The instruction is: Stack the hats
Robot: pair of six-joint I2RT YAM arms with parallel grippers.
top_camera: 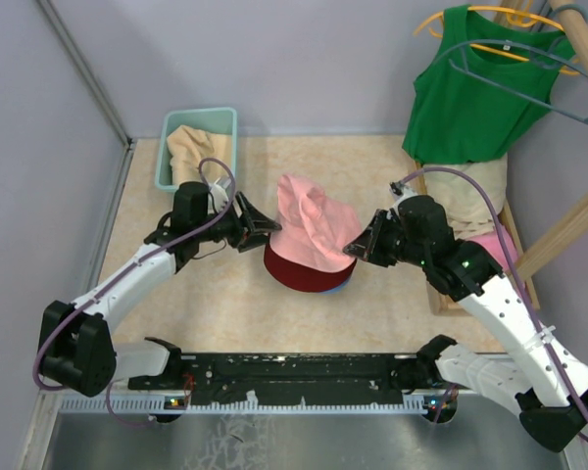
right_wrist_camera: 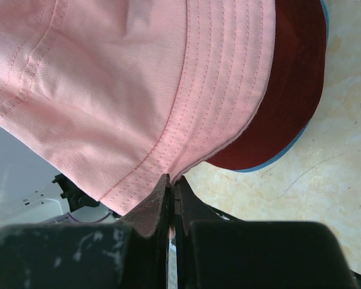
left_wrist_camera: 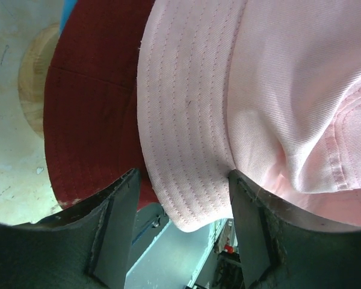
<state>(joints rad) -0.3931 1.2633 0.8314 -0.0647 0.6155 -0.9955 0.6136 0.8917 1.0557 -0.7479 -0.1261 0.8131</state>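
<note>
Pink twill on top: the pink hat [top_camera: 314,227] lies crumpled and tilted over the red hat [top_camera: 296,272], mid-table [top_camera: 225,304]. The crown peaks toward 11 o'clock and the brim runs along the 6 o'clock side. A sliver of the blue hat [top_camera: 343,285] shows under the red one at its 4 o'clock edge, so blue is at the bottom, then red, then pink.

Right gripper [top_camera: 357,249], at 3 o'clock of the stack: its fingers [right_wrist_camera: 153,208] are pressed together on the edge of the pink brim, cloth pinched at the tips.

Left gripper [top_camera: 260,227], at 9 o'clock of the stack: its fingers [left_wrist_camera: 117,217] are spread wide, and the pink brim's edge hangs in the gap between them, not clamped. Red brim shows just behind it.

Basket [top_camera: 198,113] at 11 o'clock of the table holds beige cloth [top_camera: 191,147]; I cannot tell whether it is a hat. Green tank top [top_camera: 470,108] hangs at 1 o'clock, well apart from the stack.
</note>
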